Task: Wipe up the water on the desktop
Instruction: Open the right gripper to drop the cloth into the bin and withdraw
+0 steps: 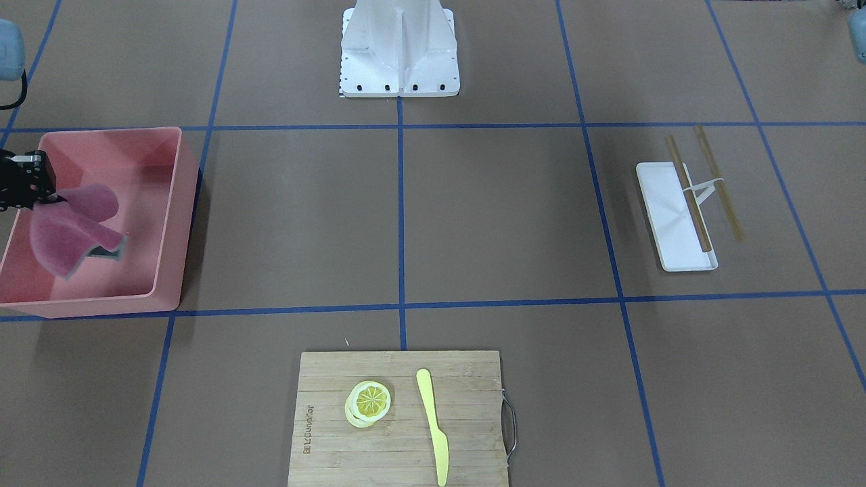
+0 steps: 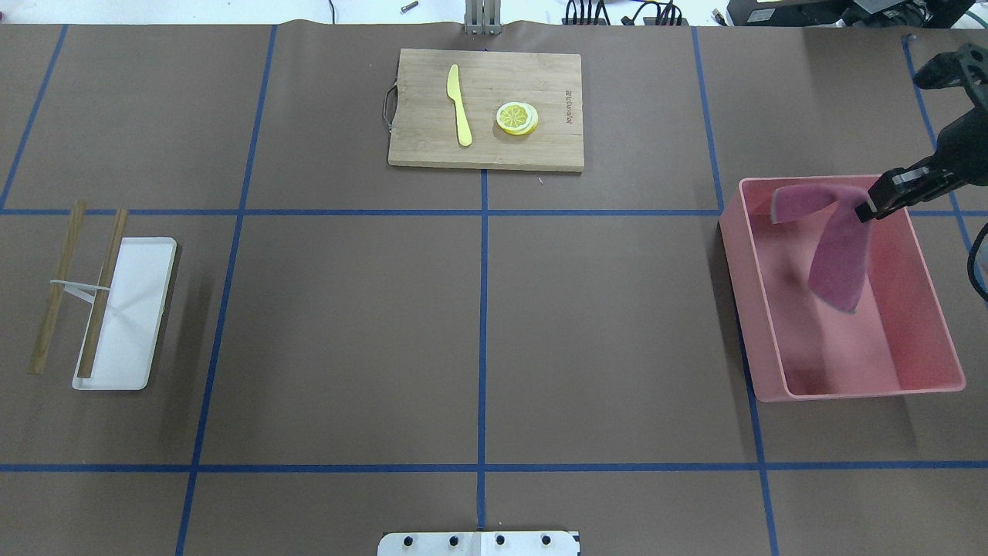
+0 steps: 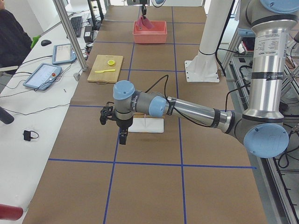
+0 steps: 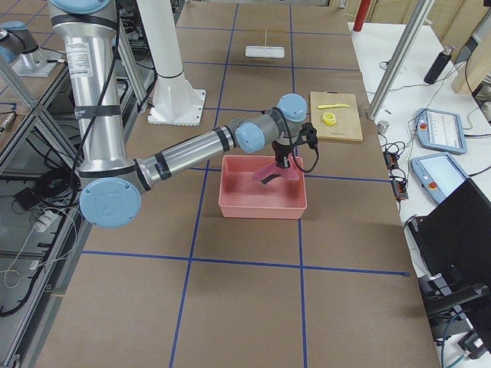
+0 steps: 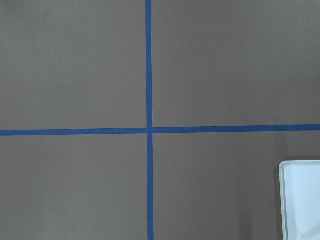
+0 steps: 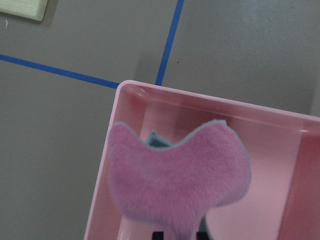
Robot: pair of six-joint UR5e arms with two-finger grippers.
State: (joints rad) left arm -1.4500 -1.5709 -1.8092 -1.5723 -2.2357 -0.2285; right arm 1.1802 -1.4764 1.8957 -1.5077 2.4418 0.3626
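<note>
At the overhead view's right edge, you see the right gripper (image 2: 864, 210) pinching a pink cloth (image 2: 840, 259) over the pink bin (image 2: 857, 392) (the left gripper (image 3: 122, 138) cannot be judged).

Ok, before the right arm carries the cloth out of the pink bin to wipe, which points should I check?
1. Right gripper shut on pink cloth: ok.
2. Cloth's lower end above the rim of the pink bin: cannot tell.
3. Water visible on desktop: cannot tell; none shows.
4. Left gripper far from the bin, by white tray: ok.
5. Left gripper open or shut: cannot tell.
</note>
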